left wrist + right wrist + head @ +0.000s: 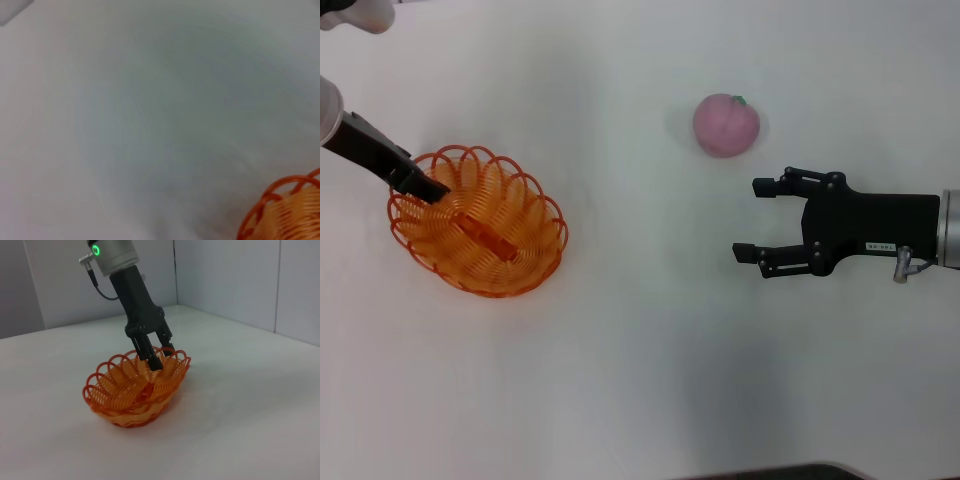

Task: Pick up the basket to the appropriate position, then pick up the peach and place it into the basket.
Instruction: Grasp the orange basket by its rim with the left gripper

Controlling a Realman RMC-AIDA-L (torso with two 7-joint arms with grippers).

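The orange wire basket (535, 262) stands at the left of the white table, and it also shows in the right wrist view (131, 412) and at a corner of the left wrist view (287, 212). My left gripper (428, 187) reaches in from the left and is shut on the basket's rim, one finger inside and one outside (157, 358). The basket's gripped side looks slightly raised. The pink peach (726, 124) lies at the back right, apart from the basket. My right gripper (750, 219) is open and empty, just in front of the peach, pointing left.
The white table (640, 380) extends around both objects. Grey walls (225, 280) stand behind the table in the right wrist view. A dark edge shows at the table's front (800, 472).
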